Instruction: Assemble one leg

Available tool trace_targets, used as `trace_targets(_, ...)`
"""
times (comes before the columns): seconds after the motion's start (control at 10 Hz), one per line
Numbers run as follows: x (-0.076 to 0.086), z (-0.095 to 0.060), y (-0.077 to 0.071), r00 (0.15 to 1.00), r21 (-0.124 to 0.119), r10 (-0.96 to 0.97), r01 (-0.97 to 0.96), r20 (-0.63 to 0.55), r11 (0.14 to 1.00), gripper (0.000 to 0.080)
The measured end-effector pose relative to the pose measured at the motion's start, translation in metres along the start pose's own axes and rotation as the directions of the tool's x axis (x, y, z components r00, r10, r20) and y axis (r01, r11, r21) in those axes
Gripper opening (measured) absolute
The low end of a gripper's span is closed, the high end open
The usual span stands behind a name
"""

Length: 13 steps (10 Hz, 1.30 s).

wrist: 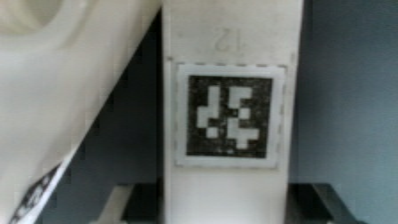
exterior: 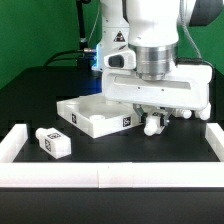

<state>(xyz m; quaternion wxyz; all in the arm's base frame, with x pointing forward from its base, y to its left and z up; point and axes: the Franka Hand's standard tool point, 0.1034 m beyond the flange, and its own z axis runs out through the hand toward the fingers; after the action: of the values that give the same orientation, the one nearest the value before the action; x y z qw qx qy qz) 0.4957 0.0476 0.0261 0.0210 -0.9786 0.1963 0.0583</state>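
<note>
My gripper [exterior: 160, 118] is low over the black table, just to the exterior view's right of the white square tabletop part [exterior: 95, 115]. In the wrist view a white leg [wrist: 231, 60] with a black-and-white tag runs between my fingers [wrist: 139, 195], whose dark pads lie against both its sides. The gripper [wrist: 231, 200] is shut on this leg. The leg's end shows under the hand in the exterior view [exterior: 153, 123]. The tabletop's pale edge fills one side of the wrist view [wrist: 54, 100]. A second white leg [exterior: 50, 140] lies loose toward the exterior view's left.
A low white wall [exterior: 110, 176] runs along the front of the table, with side pieces at the exterior view's left [exterior: 15, 140] and right [exterior: 214, 135]. A blue-lit device [exterior: 95, 55] and cables stand at the back.
</note>
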Motion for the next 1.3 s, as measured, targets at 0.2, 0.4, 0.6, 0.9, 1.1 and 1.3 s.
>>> trace_targets(0.2,0.005,-0.032,-0.009,0.999,0.019,-0.024,0.024,0.029,1.000,0.0284)
trace_targets(0.4,-0.007,-0.052,-0.005,0.998,0.030,-0.050,0.049,0.035,0.998,0.0284)
trace_targets(0.6,-0.032,-0.054,0.005,0.998,0.038,-0.066,0.066,-0.003,0.997,0.0284)
trace_targets(0.9,-0.031,-0.051,0.007,0.998,0.037,-0.057,0.057,-0.001,0.998,0.0284)
trace_targets(1.1,-0.031,-0.051,0.008,0.998,0.036,-0.057,0.057,0.000,0.998,0.0284)
trace_targets(1.3,-0.037,-0.048,0.013,0.995,0.033,-0.100,0.100,-0.001,0.994,0.0284)
